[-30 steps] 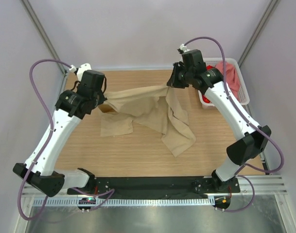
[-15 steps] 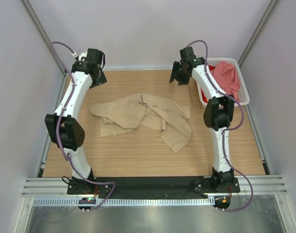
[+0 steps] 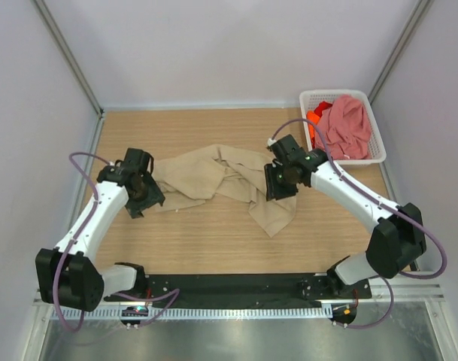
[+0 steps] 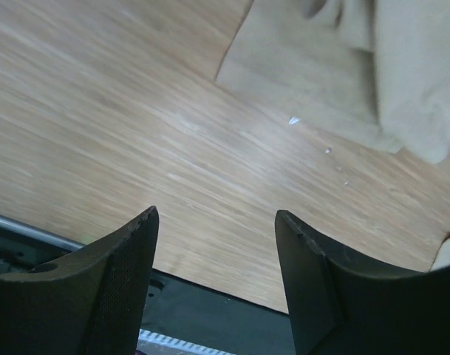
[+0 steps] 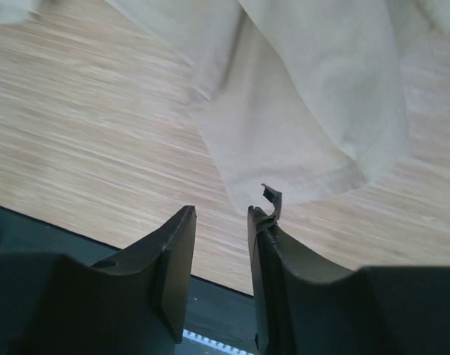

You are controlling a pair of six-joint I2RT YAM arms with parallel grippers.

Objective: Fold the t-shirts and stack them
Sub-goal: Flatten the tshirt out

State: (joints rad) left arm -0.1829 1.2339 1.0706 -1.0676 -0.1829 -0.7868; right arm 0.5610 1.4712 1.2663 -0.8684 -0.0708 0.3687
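1. Tan wood grain covers the bench (image 3: 206, 241). Over its left side the left gripper (image 3: 141, 201) (image 4: 216, 214) hangs low above bare board. Its jaws stand well apart with nothing between them. From the wrist view the cloth lies off beyond the fingers, clear of them.
2. Next along, the beige t-shirt (image 3: 221, 177) (image 4: 321, 59) (image 5: 306, 96) lies crumpled and unfolded across the middle of the bench. It reaches from just beside the left gripper to under the right one. Ridges of bunched cloth run along it, and one long flap trails toward the near edge, a little right of centre.
3. Over the right end of that shirt sits the right gripper (image 3: 277, 184) (image 5: 221, 214). Its jaws are parted by a narrow gap and pinch nothing. The wrist view shows a hemmed edge of the beige cloth lying just past the fingertips. I cannot tell whether the tips touch the fabric.
4. At the far right corner of the bench stands the white lattice basket (image 3: 341, 92), well apart from both grippers. The pink t-shirt (image 3: 345, 128) is heaped inside and fills most of it. The orange t-shirt (image 3: 313, 120) shows only as a strip along the basket's left wall, partly under the pink one.
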